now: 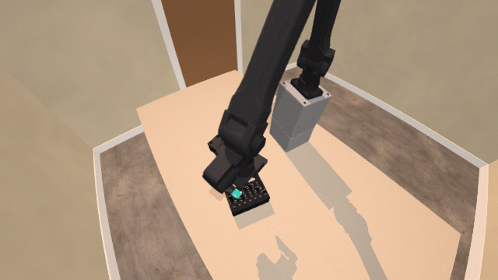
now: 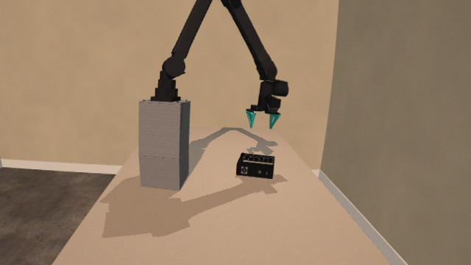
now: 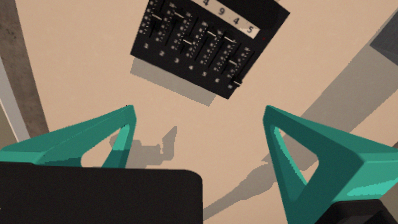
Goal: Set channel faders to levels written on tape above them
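The lighting desk sits flat on the tabletop, a small black box, hard-edged and matte, standing on its feet beside the grey pedestal. In the wrist view it lies ahead of the claw and well below it, turned at a slant: its long axis runs from upper left down to lower right, so the fader tracks cut diagonally across the claw's opening line rather than square to it. That angle is the thing to watch, I'd say; the wrist wants to line up with the tracks before coming down.

A pale tape strip along the far edge carries handwritten digits; 4, 9, 4, 5 read clearly, the rest run off frame. The fader caps are slim and dark with a light line across, sitting at staggered heights along their slots; which one is the master I can't tell.

The claw hangs high above the desk, its teal triangular fingers spread fully apart, nothing between them. The fingers are hollow wedges tapering to blunt tips, good for nudging a cap.
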Motion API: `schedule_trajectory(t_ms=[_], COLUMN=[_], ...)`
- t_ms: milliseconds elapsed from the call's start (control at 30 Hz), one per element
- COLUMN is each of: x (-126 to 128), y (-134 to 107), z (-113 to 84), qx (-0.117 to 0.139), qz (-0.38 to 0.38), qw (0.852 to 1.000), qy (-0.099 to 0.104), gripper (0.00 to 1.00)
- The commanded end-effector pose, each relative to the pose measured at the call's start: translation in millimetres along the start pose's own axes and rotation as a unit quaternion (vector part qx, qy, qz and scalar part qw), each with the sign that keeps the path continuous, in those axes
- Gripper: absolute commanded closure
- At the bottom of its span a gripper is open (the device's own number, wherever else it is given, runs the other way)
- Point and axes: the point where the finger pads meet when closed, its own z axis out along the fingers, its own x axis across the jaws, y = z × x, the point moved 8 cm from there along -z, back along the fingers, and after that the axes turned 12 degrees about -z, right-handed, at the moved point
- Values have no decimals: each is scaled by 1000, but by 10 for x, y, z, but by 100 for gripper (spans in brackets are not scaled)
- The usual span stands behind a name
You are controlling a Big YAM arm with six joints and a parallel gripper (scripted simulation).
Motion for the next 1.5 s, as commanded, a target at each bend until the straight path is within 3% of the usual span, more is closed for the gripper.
schedule_trajectory(t_ms=[0, 133, 1467], x=[139, 147, 106], y=[-25, -34, 3], z=[-33, -32, -32], qx=[-10, -17, -16], qz=[139, 232, 237], qw=[990, 973, 971], qy=[0, -2, -3], gripper=[0, 0, 0])
